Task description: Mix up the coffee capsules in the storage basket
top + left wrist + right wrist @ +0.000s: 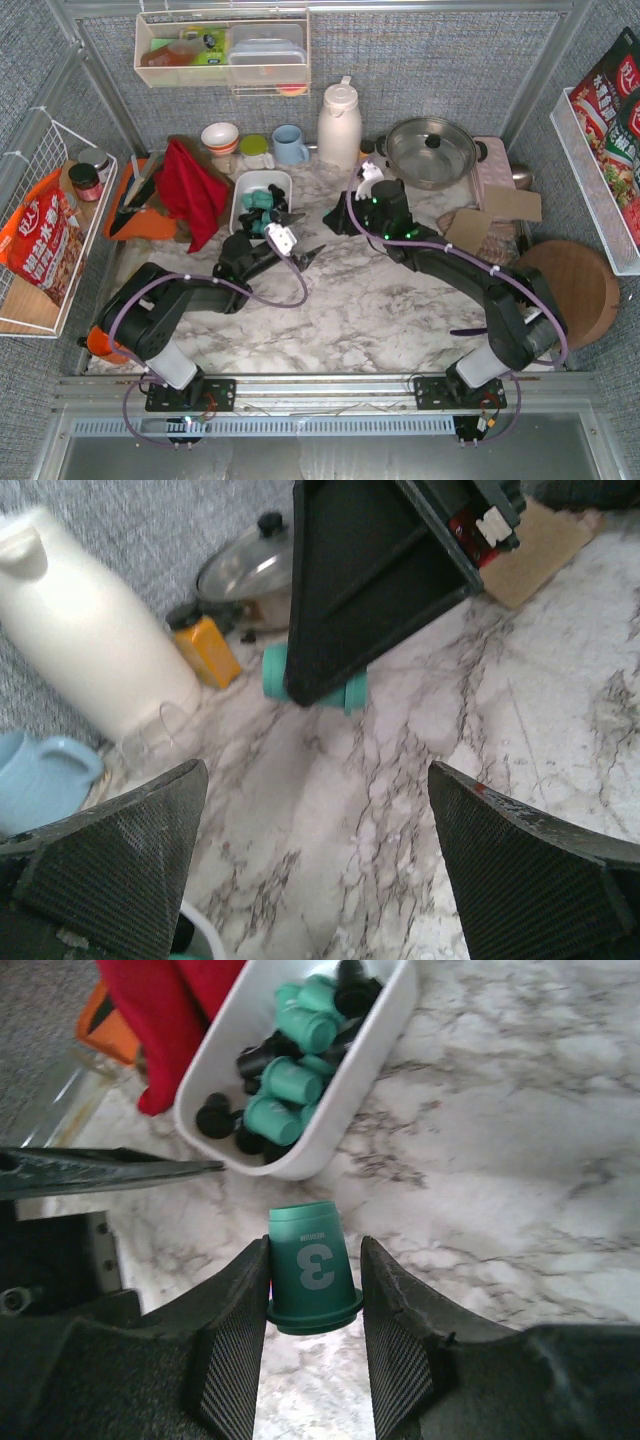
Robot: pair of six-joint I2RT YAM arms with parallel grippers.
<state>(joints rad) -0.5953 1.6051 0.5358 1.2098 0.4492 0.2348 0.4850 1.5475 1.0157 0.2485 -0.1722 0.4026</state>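
Coffee capsules [262,205], top view: a teal and black heap in the white storage basket [262,180], back left on the marble table [400,320].
Arms, top view: right gripper [335,222] just right of the basket; left gripper [305,233] by its near corner.
Left wrist view: left jaws spread wide with nothing between them, facing the right gripper.
Right wrist view: right jaws clamped on one teal capsule [313,1270] marked 3, narrow end pointing forward.
Key relation: the basket lies just ahead and slightly left of the held capsule, its long axis running away from the gripper.
Likely next: a short forward reach by the right arm.
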